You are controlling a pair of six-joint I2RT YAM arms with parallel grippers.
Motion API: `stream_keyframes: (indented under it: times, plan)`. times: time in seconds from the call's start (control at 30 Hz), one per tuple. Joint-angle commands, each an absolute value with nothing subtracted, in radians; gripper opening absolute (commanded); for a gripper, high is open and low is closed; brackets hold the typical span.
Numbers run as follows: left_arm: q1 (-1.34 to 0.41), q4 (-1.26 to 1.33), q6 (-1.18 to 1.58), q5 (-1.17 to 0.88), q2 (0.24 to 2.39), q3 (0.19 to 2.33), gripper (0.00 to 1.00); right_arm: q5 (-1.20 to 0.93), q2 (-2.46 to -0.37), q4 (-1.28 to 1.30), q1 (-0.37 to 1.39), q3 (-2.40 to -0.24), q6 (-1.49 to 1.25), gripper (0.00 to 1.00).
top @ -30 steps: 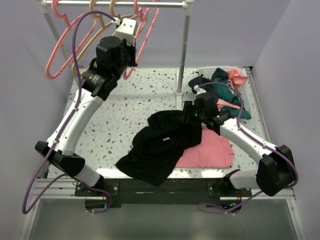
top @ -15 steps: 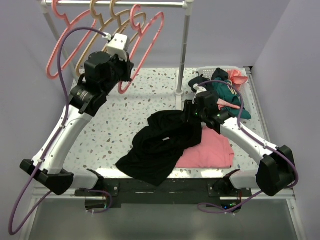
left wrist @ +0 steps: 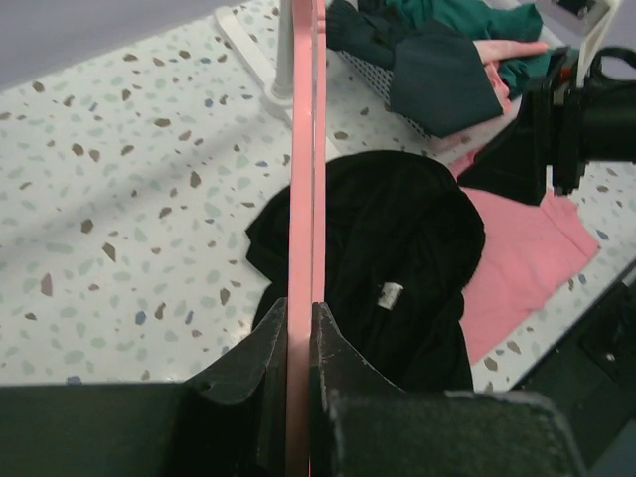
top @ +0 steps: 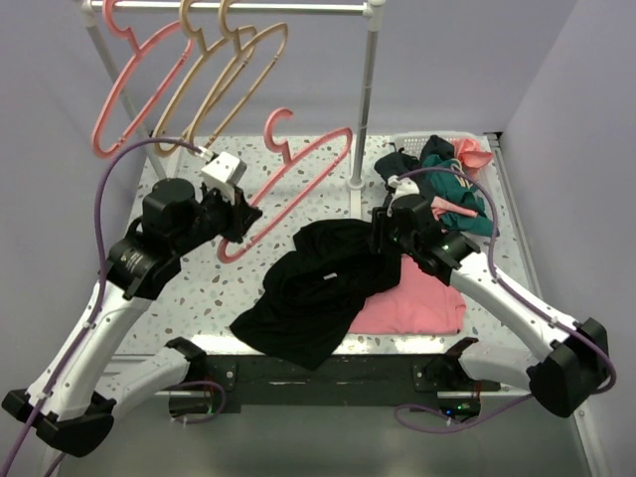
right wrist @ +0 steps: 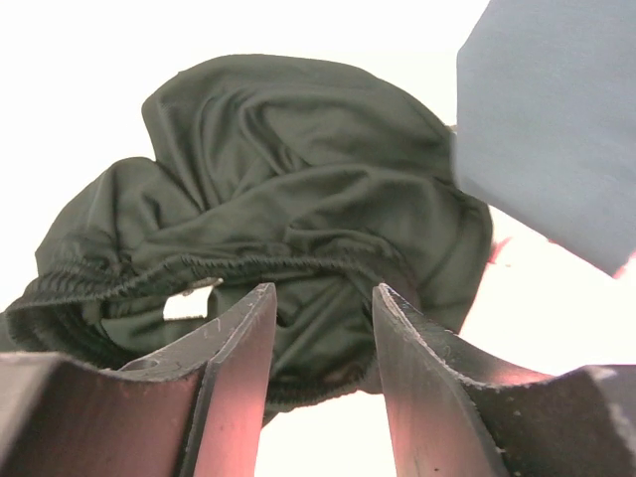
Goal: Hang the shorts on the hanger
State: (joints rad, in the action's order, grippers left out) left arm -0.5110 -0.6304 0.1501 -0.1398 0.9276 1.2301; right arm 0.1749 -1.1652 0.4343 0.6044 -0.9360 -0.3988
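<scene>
At the far left, a spare pink hanger (top: 127, 94) and two tan hangers (top: 214, 79) hang on the rail (top: 238, 7). Below them the left gripper (top: 238, 214) is clamped tight on one sloping shoulder of the hanger (top: 303, 171). It holds this pink hanger in the air, off the rail and tilted, with the hook uppermost. In the left wrist view the hanger (left wrist: 303, 149) runs edge-on straight out from between the closed fingers of the left gripper (left wrist: 301, 318).

The shorts (top: 318, 283) lie crumpled in the middle of the speckled counter (top: 328, 199), beneath the hanger and apart from it. Their near right part overlaps a flat pink cloth (top: 422, 298).

The right gripper (top: 383, 234) sits at the shorts' far right edge. In its wrist view its fingers are partly closed, and bunched black fabric of the shorts (right wrist: 288, 179) lies beyond the empty gap between them. Further right, a teal garment (top: 457, 184) is heaped in a white basket (top: 405, 141).
</scene>
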Motion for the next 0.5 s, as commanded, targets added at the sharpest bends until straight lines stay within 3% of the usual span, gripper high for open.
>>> stream_keyframes:
  times: [0.0,0.47]
  plan:
    - [-0.506,-0.69,0.196,-0.293,0.836,1.155,0.0,0.279,-1.069,0.52,0.626,-0.89,-0.411,0.46]
    - [-0.612,-0.828,0.279,-0.322,0.673,1.048,0.0,0.253,-1.121,0.503,0.63,-0.802,-0.448,0.39]
